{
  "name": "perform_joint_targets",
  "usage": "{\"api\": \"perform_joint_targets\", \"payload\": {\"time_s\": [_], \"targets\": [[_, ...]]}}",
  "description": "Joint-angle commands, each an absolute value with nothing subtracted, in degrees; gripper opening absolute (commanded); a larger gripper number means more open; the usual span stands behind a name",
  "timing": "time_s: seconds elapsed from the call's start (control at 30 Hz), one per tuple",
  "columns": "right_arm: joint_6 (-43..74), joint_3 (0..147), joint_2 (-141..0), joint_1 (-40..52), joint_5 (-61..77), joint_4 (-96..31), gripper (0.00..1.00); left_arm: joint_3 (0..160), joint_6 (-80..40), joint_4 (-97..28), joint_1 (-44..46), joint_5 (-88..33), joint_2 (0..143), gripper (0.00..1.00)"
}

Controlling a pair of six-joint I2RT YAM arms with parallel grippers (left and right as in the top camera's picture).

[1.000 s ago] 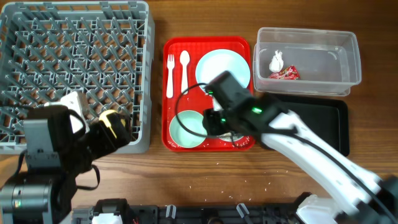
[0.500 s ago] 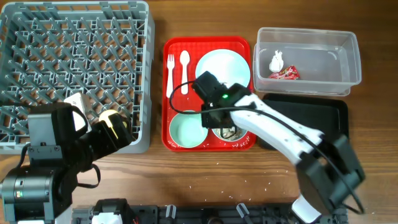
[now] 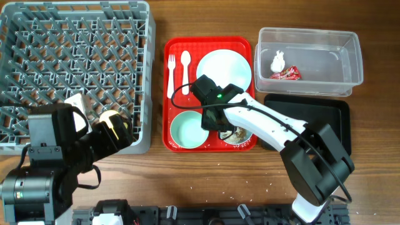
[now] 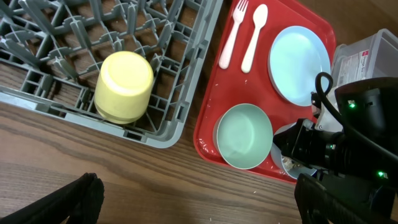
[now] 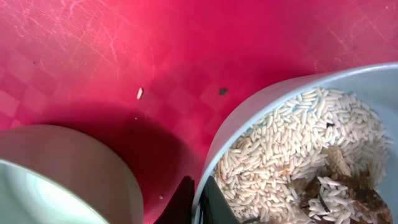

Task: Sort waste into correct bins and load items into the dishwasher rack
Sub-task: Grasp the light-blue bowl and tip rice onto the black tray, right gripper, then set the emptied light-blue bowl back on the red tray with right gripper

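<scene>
My right gripper (image 3: 214, 122) (image 5: 198, 200) is shut on the left rim of the pale blue bowl (image 3: 242, 135) (image 5: 261, 118), one finger inside and one outside. The bowl holds white rice scraps with brown bits (image 5: 298, 155) and stands on the red tray (image 3: 181, 47). The pale green bowl (image 3: 189, 130) (image 4: 244, 135) stands just left of it. The white plate (image 3: 224, 69), fork (image 3: 170, 75) and spoon (image 3: 185, 67) also lie on the tray. The yellow cup (image 4: 124, 94) sits upside down in the grey rack (image 3: 75, 56). My left gripper (image 4: 199, 199) is open and empty over the front of the rack.
The clear tub (image 3: 325, 59) at the back right holds the white napkin (image 3: 278, 60) and the red wrapper (image 3: 285, 74). The black tray (image 3: 322, 115) lies in front of it, right of the red tray. Stray rice grains lie on the table near the front edge.
My right arm has swung left and settled lower over the tray, with its gripper now on the blue bowl's rim. The left arm has not moved.
</scene>
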State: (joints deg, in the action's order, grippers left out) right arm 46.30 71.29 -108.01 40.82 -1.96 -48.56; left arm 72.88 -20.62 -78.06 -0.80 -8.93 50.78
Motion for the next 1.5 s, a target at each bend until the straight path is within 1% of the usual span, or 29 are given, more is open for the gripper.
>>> {"api": "perform_joint_targets", "payload": {"time_s": [0.0,0.07,0.17,0.27,0.33,0.4,0.43,0.5,0.6,0.63,0.7,0.73,0.83,0.87,0.97,1.03,1.07,1.1,1.13,1.17,1.2,1.23,1.27,1.3,1.33,1.37,1.4,1.43,1.47], "targets": [[48.14,70.76,-108.33,40.34,-1.04,-50.30,0.04,73.41,-19.92,-78.08,-0.58,-9.58,50.81,1.00],[47.35,70.81,-103.59,38.92,-0.99,-51.48,0.04,73.41,-19.92,-78.08,-0.58,-9.58,50.81,1.00],[40.14,70.81,-89.32,34.09,4.84,-52.05,0.04,73.41,-19.90,-78.06,-0.58,-9.58,50.81,1.00],[32.36,70.81,-77.52,25.54,13.58,-53.69,0.04,73.41,-19.92,-78.08,-0.58,-9.58,50.81,1.00],[23.62,70.78,-72.77,16.75,21.67,-57.65,0.04,73.41,-19.92,-78.08,-0.58,-9.58,50.81,1.00],[14.94,70.76,-71.88,8.45,28.67,-61.49,0.04,73.41,-19.92,-78.08,-0.58,-9.58,50.81,1.00],[7.90,70.11,-72.23,2.87,35.48,-63.07,0.04,73.41,-19.92,-78.08,-0.58,-9.58,50.81,1.00],[-1.89,66.26,-73.45,-6.72,46.04,-64.47,0.04,73.41,-19.92,-78.06,-0.58,-9.58,50.81,1.00],[-13.91,57.82,-77.47,-15.86,56.77,-63.33,0.04,73.41,-19.92,-78.06,-0.58,-9.58,50.81,1.00],[-19.79,54.48,-79.66,-17.98,61.80,-61.47,0.04,73.41,-19.92,-78.06,-0.58,-9.58,50.81,1.00],[-23.86,49.87,-84.88,-20.69,72.29,-55.75,0.04,73.41,-19.92,-78.06,-0.58,-9.58,50.81,1.00],[-25.63,49.17,-87.50,-21.41,75.18,-54.41,0.04,73.41,-19.92,-78.06,-0.58,-9.58,50.81,1.00],[-32.60,49.12,-89.76,-23.14,82.02,-54.74,0.04,73.41,-19.92,-78.08,-0.58,-9.58,50.81,1.00],[-33.08,49.12,-89.76,-23.81,83.05,-54.63,0.05,73.41,-19.92,-78.08,-0.58,-9.58,50.81,1.00],[-33.52,49.12,-89.78,-26.72,80.14,-55.16,0.05,73.41,-19.92,-78.08,-0.58,-9.58,50.81,1.00],[-35.94,49.12,-89.78,-28.08,80.20,-56.71,0.05,73.41,-19.90,-78.08,-0.58,-9.58,50.81,1.00],[-37.93,49.12,-89.76,-28.14,81.10,-59.40,0.05,73.41,-19.92,-78.08,-0.58,-9.58,50.81,1.00],[-42.85,49.12,-89.76,-28.16,80.75,-60.62,0.04,73.41,-19.92,-78.08,-0.58,-9.58,50.81,1.00],[-41.78,49.12,-89.78,-28.23,80.95,-60.40,0.04,73.41,-19.92,-78.08,-0.58,-9.58,50.81,1.00],[-42.00,49.12,-89.60,-28.21,83.92,-63.09,0.05,73.41,-19.92,-78.06,-0.58,-9.58,50.81,1.00],[-46.24,49.12,-89.47,-28.21,80.09,-63.44,0.04,73.41,-19.92,-78.08,-0.58,-9.58,50.81,1.00],[-41.45,49.04,-89.69,-28.21,77.87,-60.84,0.04,73.41,-19.90,-78.08,-0.58,-9.58,50.81,1.00],[-35.31,48.99,-89.80,-28.21,78.87,-59.33,0.04,73.41,-19.92,-78.08,-0.58,-9.58,50.81,1.00],[-38.28,48.99,-89.43,-28.23,80.29,-61.23,0.04,73.41,-19.92,-78.08,-0.58,-9.58,50.81,1.00],[-39.53,48.99,-89.36,-28.27,79.20,-60.51,0.04,73.41,-19.92,-78.08,-0.58,-9.58,50.81,1.00],[-35.42,48.99,-89.43,-28.49,80.36,-59.99,0.04,73.41,-19.92,-78.08,-0.58,-9.58,50.81,1.00],[-42.39,48.99,-88.75,-28.49,83.85,-63.99,0.04,73.41,-19.92,-78.08,-0.58,-9.58,50.81,1.00],[-43.90,48.99,-88.40,-28.56,80.99,-62.13,0.04,73.41,-19.90,-78.08,-0.58,-9.58,50.81,1.00],[-33.91,48.99,-88.66,-28.58,81.08,-58.94,0.04,73.41,-19.92,-78.08,-0.58,-9.58,50.81,1.00]]}}
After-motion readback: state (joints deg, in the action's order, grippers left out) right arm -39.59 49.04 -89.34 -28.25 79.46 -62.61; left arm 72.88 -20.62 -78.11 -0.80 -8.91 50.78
